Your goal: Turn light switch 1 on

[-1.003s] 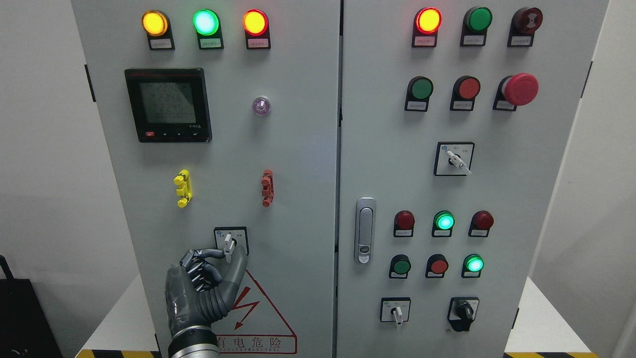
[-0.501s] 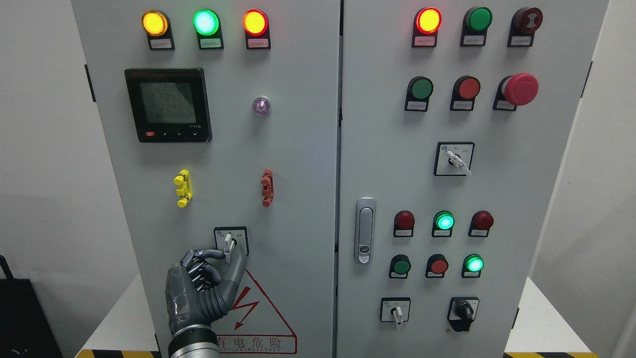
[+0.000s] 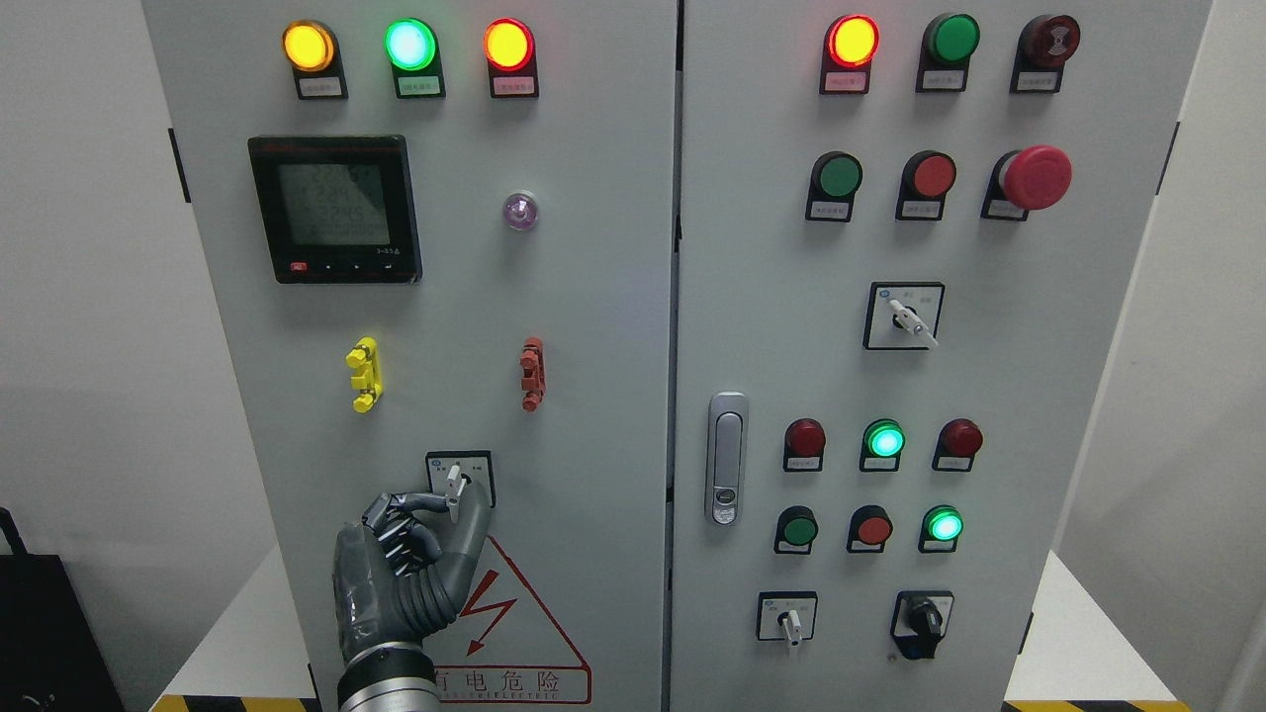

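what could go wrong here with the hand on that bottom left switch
The left hand pinches only the lower tip of the white switch lever, so the fingers may slip off while turning. The lever is small, so it could stop short of its on position.

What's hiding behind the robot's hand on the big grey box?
Behind the left hand you can see part of a red lightning warning triangle. Its left side is covered. Above, the fingers pinch the white switch lever, hiding the lever's bottom end.
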